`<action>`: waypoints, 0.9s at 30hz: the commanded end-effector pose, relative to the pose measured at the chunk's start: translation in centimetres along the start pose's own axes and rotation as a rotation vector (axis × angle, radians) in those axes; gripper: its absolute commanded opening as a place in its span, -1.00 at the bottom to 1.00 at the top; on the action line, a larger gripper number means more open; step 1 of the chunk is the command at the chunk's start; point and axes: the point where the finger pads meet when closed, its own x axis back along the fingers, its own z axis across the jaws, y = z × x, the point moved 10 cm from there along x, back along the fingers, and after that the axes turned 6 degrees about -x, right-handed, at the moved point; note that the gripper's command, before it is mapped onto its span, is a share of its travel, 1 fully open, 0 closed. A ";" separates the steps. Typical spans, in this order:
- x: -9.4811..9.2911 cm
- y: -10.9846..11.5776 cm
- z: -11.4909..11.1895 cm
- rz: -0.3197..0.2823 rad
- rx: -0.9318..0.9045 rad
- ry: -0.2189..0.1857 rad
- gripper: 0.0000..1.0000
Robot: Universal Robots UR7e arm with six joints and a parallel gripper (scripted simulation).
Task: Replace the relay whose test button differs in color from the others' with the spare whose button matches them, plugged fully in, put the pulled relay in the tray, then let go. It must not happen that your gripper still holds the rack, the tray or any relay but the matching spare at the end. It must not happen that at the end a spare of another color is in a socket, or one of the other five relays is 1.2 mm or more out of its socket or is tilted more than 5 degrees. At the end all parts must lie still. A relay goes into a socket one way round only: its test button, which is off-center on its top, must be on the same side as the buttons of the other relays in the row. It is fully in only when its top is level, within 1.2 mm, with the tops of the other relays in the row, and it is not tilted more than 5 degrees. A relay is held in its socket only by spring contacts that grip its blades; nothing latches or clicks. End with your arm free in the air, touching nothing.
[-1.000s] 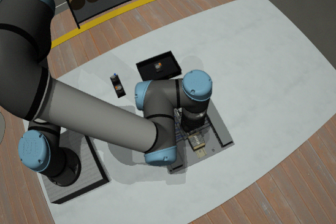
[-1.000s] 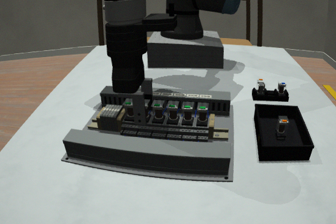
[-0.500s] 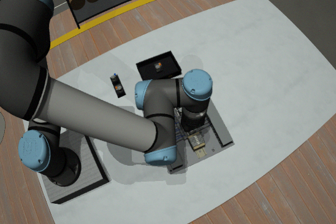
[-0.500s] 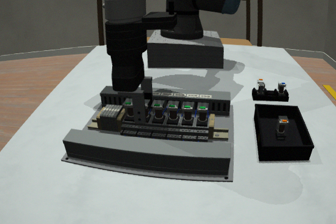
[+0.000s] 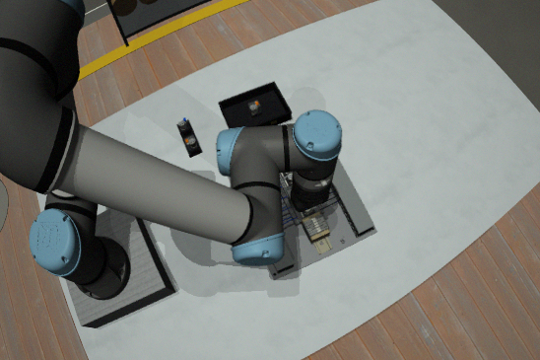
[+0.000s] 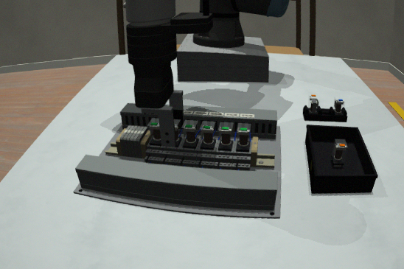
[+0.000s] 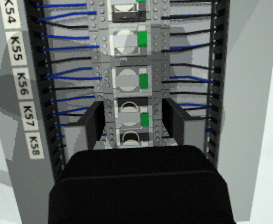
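With its two flat fingers parted over a row of relays, a robot gripper (image 6: 167, 124) (image 7: 133, 111) stands open and empty

Green test buttons, small and rectangular, top the clear-cased relays in the row (image 6: 208, 135) (image 7: 129, 80), each button set off-center on the same side. Between the gripper's squared, gray-backed fingertips in the wrist view sits a relay with a green button (image 7: 144, 119), its case clear of both black pads; whether it is level with its neighbors cannot be told. Long gray slotted ducts (image 6: 177, 179) (image 7: 247, 100) flank the row, with blue and black wires (image 7: 69, 77) running in. Ribbed beige terminal blocks (image 6: 133, 136) (image 5: 315, 228) crowd one end of the beige rail (image 6: 266, 161) (image 5: 323, 245).

Upright inside a black, straight-walled tray (image 6: 343, 183) (image 5: 282, 97) stands the pulled relay (image 6: 339, 150) (image 5: 253, 108), orange-buttoned. Near the tray, a small black holder (image 6: 325, 116) (image 5: 195, 152) carries two spares, one orange-buttoned (image 6: 313, 104) (image 5: 191, 141), one blue-buttoned (image 6: 338, 105) (image 5: 183, 124). Beneath everything spreads a pale, faintly mottled tabletop (image 6: 147, 238) (image 5: 394, 102).
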 end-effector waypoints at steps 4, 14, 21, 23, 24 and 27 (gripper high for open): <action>0.2 0.0 0.0 0.000 0.000 0.002 1.00; 0.5 0.0 0.0 0.000 0.000 0.002 1.00; 0.6 0.0 0.0 0.000 0.000 0.002 1.00; 0.6 0.0 0.0 0.000 0.000 0.002 1.00; 0.6 0.0 0.0 0.000 0.000 0.002 1.00; 0.6 0.0 0.0 0.000 0.000 0.002 1.00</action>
